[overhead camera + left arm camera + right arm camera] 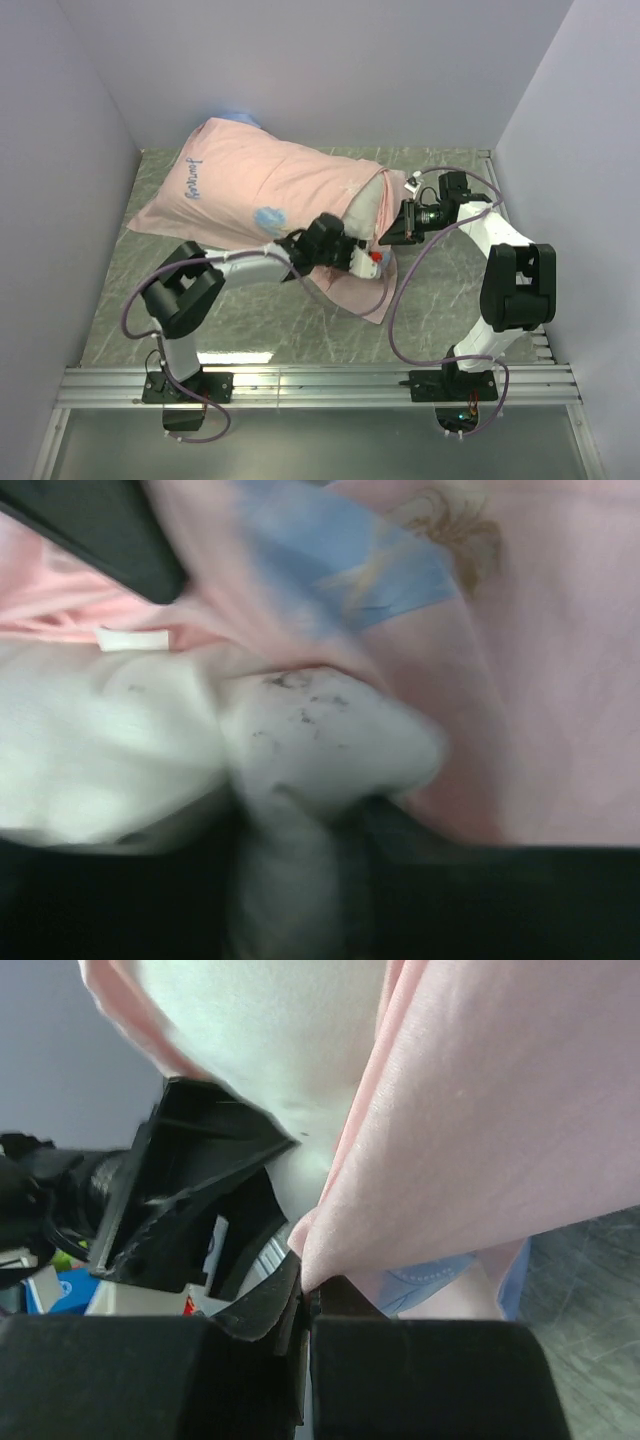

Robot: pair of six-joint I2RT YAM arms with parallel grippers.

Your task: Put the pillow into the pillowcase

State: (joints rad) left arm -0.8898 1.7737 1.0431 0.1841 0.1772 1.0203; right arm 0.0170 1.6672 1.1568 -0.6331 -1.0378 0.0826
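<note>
Pillowcase clamped in right hand shows only from its wrist; left hand grip unclear.

Right end effector pinched shut — left end effector extended toward it.

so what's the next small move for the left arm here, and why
Probably ease the left gripper forward, pushing the pillow further into the pillowcase. The pillow's white end lies bare at the opening, right at that gripper, while the right gripper has the pink hem pinched beside it, so the mouth looks held for a push.
</note>
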